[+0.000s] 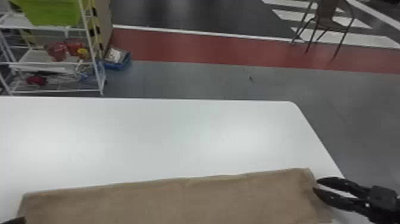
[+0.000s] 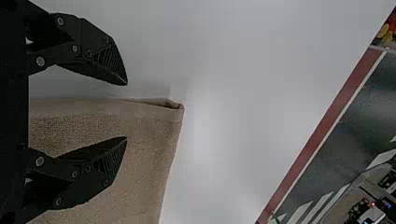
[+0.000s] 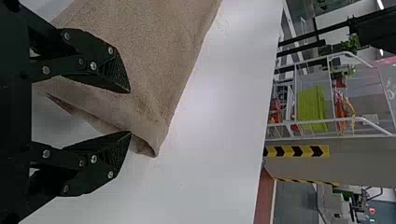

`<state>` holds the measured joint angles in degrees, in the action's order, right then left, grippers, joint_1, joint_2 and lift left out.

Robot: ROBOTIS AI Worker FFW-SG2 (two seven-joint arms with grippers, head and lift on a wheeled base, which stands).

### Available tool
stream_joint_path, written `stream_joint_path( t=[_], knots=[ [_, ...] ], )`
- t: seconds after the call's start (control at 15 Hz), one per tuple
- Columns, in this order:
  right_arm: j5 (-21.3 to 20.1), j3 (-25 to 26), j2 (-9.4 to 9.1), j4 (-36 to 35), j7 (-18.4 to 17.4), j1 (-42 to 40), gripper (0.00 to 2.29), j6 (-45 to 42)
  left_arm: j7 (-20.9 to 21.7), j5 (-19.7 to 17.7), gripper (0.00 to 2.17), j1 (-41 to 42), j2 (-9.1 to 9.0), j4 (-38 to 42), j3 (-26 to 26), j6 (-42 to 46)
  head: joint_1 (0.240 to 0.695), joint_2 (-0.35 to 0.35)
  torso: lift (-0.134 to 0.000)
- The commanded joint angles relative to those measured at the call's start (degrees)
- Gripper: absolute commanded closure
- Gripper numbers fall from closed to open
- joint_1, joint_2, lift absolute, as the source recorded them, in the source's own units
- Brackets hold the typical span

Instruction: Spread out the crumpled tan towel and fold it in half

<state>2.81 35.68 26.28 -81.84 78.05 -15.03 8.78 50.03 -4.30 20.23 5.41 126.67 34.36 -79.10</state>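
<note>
The head view looks forward and down over the table (image 1: 166,134); the wrist views, turned sideways, see it from closer. Head and right wrist views share the shelf rack (image 1: 35,57), upper left and right respectively.

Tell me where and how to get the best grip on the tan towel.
I'd pinch the tan towel at its far right corner, coming from the robot's right: the short side there looks puckered, with its layers slightly parted, which should give the open right tool an edge to close on.

workshop-like indoor hall; striped floor markings (image 1: 208,46); wire shelving (image 1: 49,63); yellow-black hazard tape (image 3: 296,150)
</note>
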Motion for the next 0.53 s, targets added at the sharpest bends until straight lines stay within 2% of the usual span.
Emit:
stream_joint_path(
  t=[0.0,0.2,0.27,0.33,0.4,0.47],
  knots=[
    [0.00,0.00,0.00,-0.07,0.28,0.09,0.68,0.14,-0.02,-0.01,0.57,0.25,-0.31,0.16,-0.35,-0.67,0.695,-0.205,-0.122],
    [0.00,0.00,0.26,0.02,0.28,0.18,0.68,0.32,0.06,-1.06,0.70,0.16,-0.31,1.21,-0.44,-2.25,0.695,-0.216,-0.122],
    [0.00,0.00,0.35,0.10,0.28,0.18,0.68,0.14,0.06,-0.97,0.93,0.25,-0.48,1.92,-0.61,-2.95,0.695,-0.221,-0.122],
    [0.00,0.00,0.53,0.10,0.28,0.18,0.72,0.14,-0.02,-0.97,1.07,0.25,-0.75,2.53,-0.61,-3.48,0.695,-0.225,-0.122],
    [0.00,0.09,0.61,0.28,0.28,0.18,0.82,0.14,-0.02,-0.97,1.08,0.25,-0.75,2.80,-0.79,-3.48,0.695,-0.234,-0.122],
    [0.09,0.09,0.79,0.63,0.28,0.26,0.82,0.14,-0.38,-0.97,1.35,0.25,-0.75,3.06,-0.79,-3.48,0.695,-0.239,-0.122]
  ],
)
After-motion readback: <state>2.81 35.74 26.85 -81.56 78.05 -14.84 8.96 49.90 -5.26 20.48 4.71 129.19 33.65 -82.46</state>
